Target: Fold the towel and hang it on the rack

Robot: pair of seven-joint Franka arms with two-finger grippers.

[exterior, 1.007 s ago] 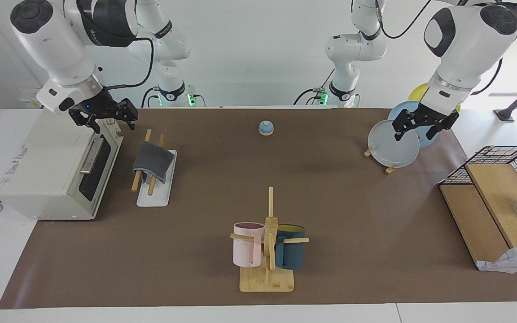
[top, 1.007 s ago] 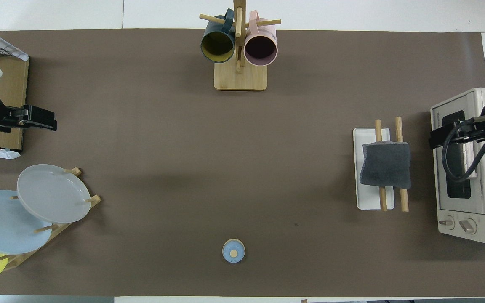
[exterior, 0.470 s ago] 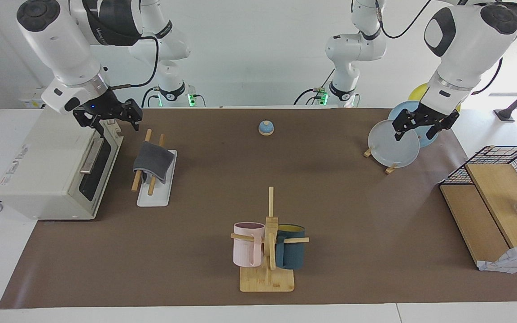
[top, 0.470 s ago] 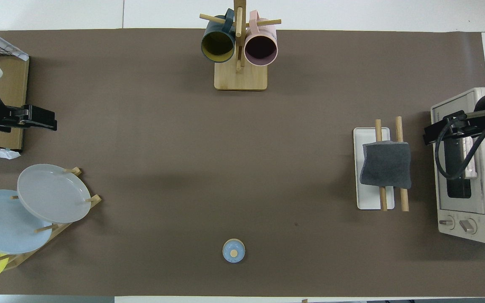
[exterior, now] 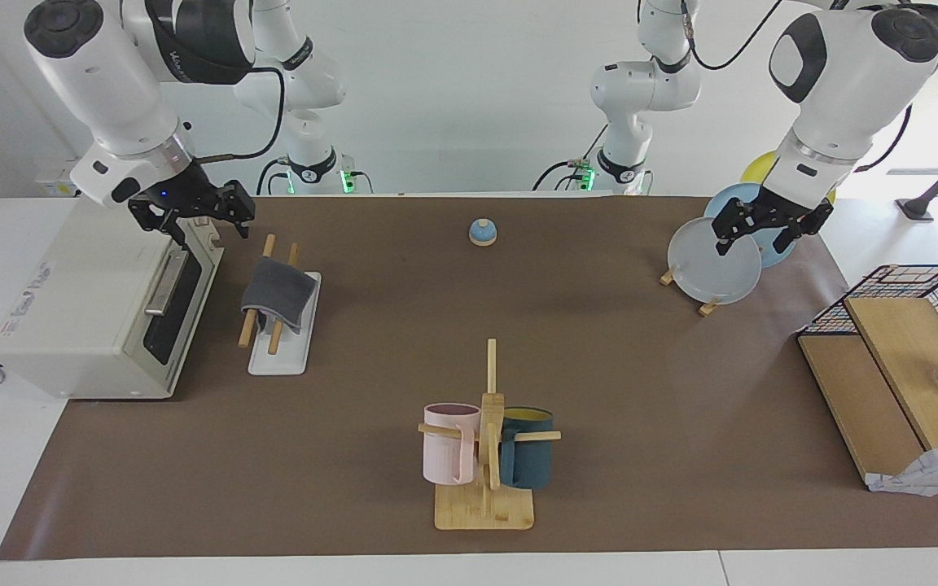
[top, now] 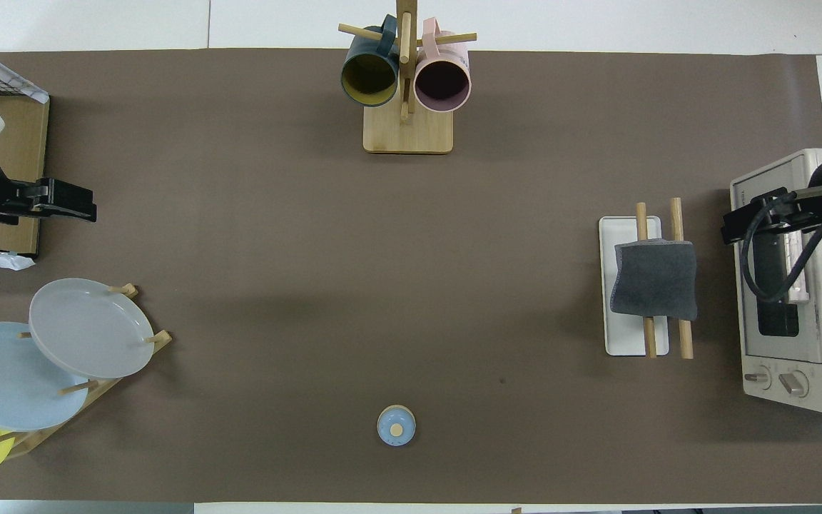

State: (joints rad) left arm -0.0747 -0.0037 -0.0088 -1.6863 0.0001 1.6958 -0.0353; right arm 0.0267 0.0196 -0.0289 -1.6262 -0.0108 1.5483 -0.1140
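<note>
Right gripper: fingers spread and holding nothing, raised over the toaster oven's top edge, just beside the rack.
Left gripper: fingers spread and holding nothing, raised near the plates, well apart from the rack; this arm waits.
Towel: folded, dark grey face outward, draped across both rods of the rack; neither gripper touches it.
Rack: two light-wood rods on a white base, on the brown mat toward the right arm's end of the table.
Toaster oven: just beside the rack, at the table's end, its door facing the rack.
Bell: nearer to the robots than the rack, toward mid-table.
Mug tree: farther from the robots than the rack, carrying a pink mug and a dark teal mug.
Plates: on a wooden stand, well apart from the rack.
Wire basket: at the left arm's end, well apart from the rack.
In the way: nothing lies between the right gripper and the rack.
</note>
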